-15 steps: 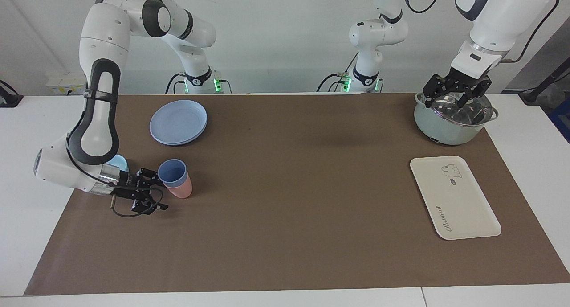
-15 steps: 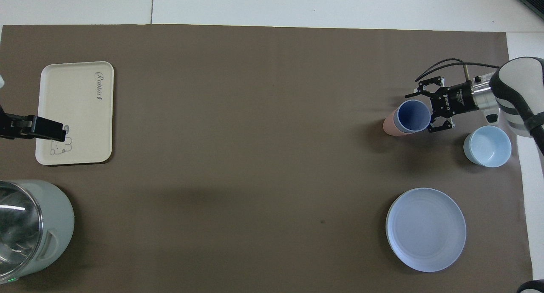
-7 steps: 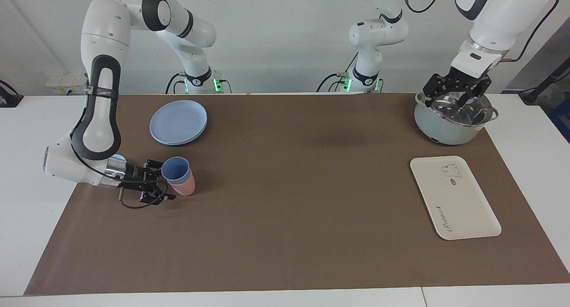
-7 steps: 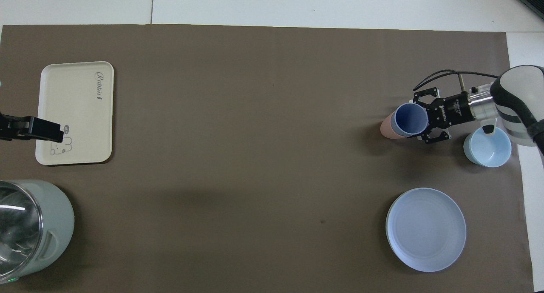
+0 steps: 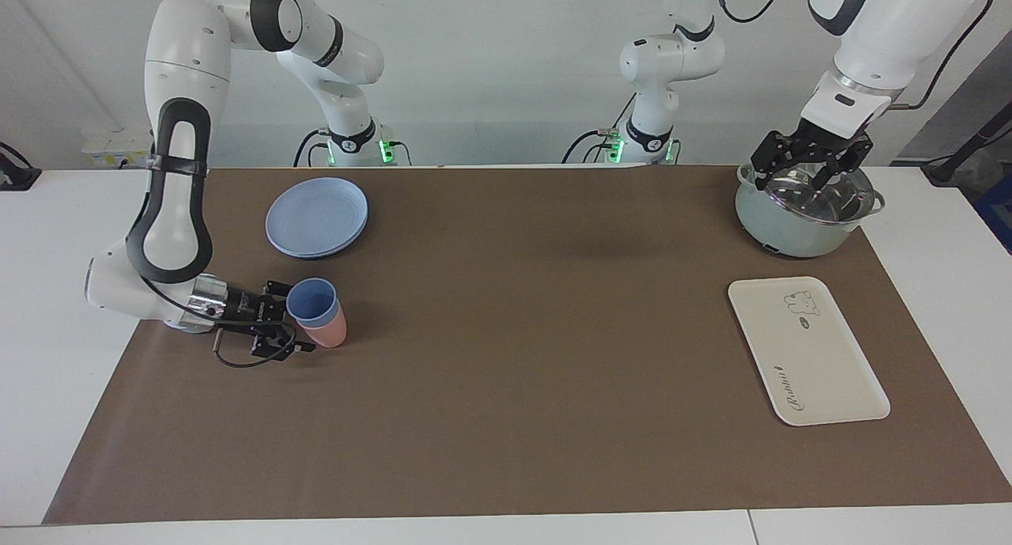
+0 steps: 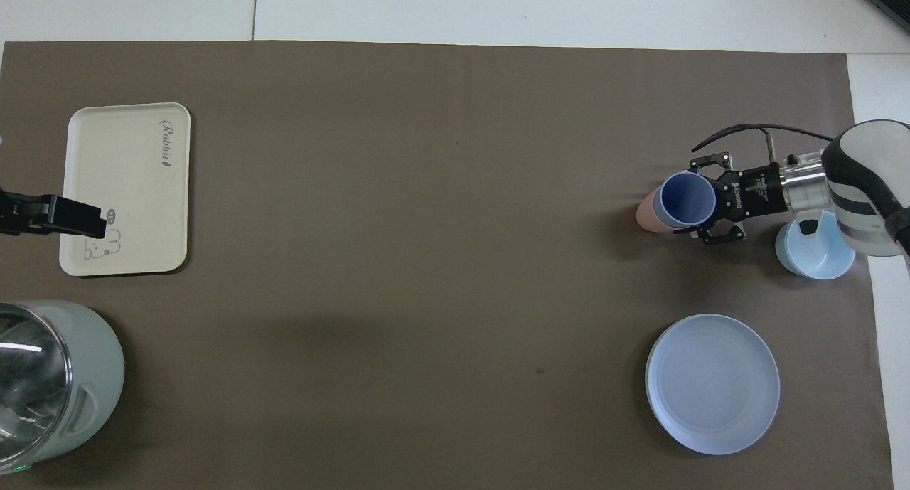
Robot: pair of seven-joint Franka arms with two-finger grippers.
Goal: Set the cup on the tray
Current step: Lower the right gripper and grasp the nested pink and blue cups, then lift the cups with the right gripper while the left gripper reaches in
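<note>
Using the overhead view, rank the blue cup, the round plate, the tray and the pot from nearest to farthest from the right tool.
From the right tool:
1. Blue cup, at its fingers, nested in the pink cup.
2. Round plate, nearer the robots.
3. Tray, at the left arm's end.
4. Pot, same end; close to the tray's rank.

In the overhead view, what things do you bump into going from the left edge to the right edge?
Pot → tray → cup, nested in a pink cup → light-blue bowl.
</note>
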